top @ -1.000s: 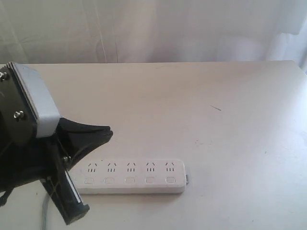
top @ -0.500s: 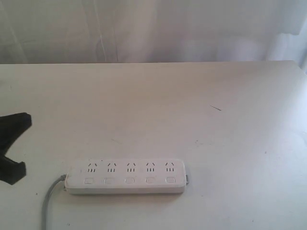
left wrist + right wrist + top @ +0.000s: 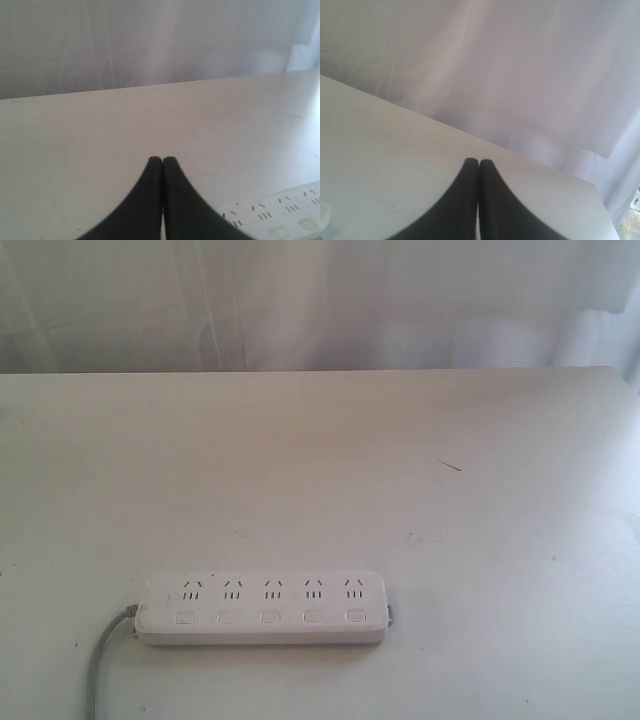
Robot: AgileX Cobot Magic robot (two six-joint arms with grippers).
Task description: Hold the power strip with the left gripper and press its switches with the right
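The white power strip (image 3: 262,608) lies flat near the front of the table, its grey cord (image 3: 103,660) trailing off its left end. Its row of small white switches (image 3: 270,617) runs along the near side under the sockets. Neither arm shows in the exterior view. In the left wrist view my left gripper (image 3: 162,161) is shut with nothing in it, above bare table, and part of the power strip (image 3: 280,215) shows beside it. In the right wrist view my right gripper (image 3: 479,162) is shut and empty, over the table far from the strip.
The pale table (image 3: 400,470) stretches behind and to the right of the strip. A white curtain (image 3: 320,300) hangs along the far edge. A small dark mark (image 3: 451,466) lies on the table at the right.
The left arm, which was at the strip's left end a second ago, has pulled off to the left and out of the exterior view. The strip has not moved.
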